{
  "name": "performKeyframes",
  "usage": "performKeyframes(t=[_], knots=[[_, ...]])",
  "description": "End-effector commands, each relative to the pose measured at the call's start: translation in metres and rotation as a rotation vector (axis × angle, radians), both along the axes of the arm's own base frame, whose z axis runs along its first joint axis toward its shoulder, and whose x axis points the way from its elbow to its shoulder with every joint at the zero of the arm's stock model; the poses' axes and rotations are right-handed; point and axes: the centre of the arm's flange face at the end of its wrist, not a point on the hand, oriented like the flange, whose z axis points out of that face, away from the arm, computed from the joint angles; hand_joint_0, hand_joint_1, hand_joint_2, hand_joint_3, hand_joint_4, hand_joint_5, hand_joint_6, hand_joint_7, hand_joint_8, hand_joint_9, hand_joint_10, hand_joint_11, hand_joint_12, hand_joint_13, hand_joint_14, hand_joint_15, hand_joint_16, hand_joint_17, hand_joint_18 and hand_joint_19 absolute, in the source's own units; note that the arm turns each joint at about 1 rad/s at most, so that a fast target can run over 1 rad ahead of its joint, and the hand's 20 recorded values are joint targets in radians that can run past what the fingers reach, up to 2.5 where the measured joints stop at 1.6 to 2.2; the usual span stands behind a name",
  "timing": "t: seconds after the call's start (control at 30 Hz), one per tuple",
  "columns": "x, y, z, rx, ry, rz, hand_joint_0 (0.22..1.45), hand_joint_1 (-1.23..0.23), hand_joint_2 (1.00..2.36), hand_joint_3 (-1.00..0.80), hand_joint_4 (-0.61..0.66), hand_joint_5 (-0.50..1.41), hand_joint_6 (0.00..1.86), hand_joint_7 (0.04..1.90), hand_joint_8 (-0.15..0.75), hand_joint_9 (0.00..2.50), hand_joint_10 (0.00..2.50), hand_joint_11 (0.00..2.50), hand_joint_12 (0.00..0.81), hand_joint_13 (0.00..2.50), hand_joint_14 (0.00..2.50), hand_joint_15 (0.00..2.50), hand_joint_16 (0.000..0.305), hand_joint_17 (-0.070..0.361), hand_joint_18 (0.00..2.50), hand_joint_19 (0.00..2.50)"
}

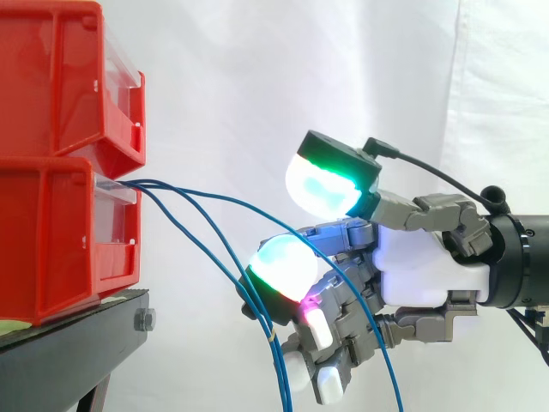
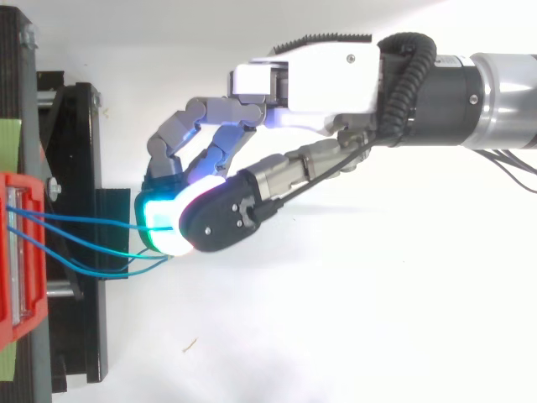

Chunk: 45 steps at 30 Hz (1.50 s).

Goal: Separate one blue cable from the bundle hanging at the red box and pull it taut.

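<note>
While the blue cables [image 1: 150,185] hang slack from the front lip of the lower red box [image 1: 51,249], we judge the step in hand to be the separating, with the pulling not yet begun. That box sits at the front edge of the black stand [image 1: 69,343], under an upper red bin [image 1: 51,77]. The cables leave it close together, then fan out and droop past the stand's edge towards the hand [image 1: 412,262].

In the side view the outermost cable [image 1: 232,205] arcs highest, runs across the hand and drops away below it. The other two fall more steeply, pass just beside the hand on the box side, and appear to be joined low down by a pale tie [image 1: 272,336]. From above, the hand [image 2: 310,80] reaches in from the right and ends near the stand's front edge, with one cable [image 2: 84,220] running straight to it and the others looping beneath. We cannot tell whether the hand is closed on any cable or merely lies among them, because the place of contact is hidden in both views.

Every cable sags, so none is taut. The next move, as we see it, calls for a sure hold on the outermost cable alone, with the tied pair kept out of it. Then comes a steady, roughly level draw away from the box until the sag is gone. The risk, we think, is dragging a neighbour along.
</note>
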Motion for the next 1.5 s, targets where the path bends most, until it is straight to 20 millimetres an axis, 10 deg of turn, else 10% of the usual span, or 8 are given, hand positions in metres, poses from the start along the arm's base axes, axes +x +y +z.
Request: performKeyframes(t=[0.0, 0.43, 1.0, 1.47], knots=[[-0.0002, 0.0003, -0.0003, 0.0, 0.0, 0.002, 0.55, -0.27, 1.0, -0.5, 0.19, -0.19, 0.82, 1.0, 0.359, 0.85, 0.01, 0.7, 0.386, 0.75, 0.01, 0.48, 0.05, 0.112, 0.79, 0.54], [0.0006, 0.0007, 0.0004, 0.0, -0.006, -0.004, 0.62, -0.67, 1.01, -0.19, 0.21, -0.2, 0.91, 0.99, 0.386, 0.91, 0.01, 0.79, 0.423, 0.85, 0.01, 0.47, 0.056, 0.125, 0.92, 0.48], [0.0012, 0.0016, -0.0005, 0.0, -0.007, -0.006, 0.66, -0.75, 1.01, -0.17, 0.06, -0.2, 0.92, 1.02, 0.355, 0.95, 0.01, 0.91, 0.397, 0.89, 0.01, 0.51, 0.05, 0.112, 0.91, 0.48], [0.0005, 0.0001, -0.0011, 0.167, 0.006, -0.007, 0.68, -0.76, 1.01, -0.2, 0.05, -0.2, 0.91, 1.01, 0.354, 1.03, 0.01, 1.19, 0.392, 1.17, 0.02, 1.06, 0.046, 0.103, 0.95, 0.56]])
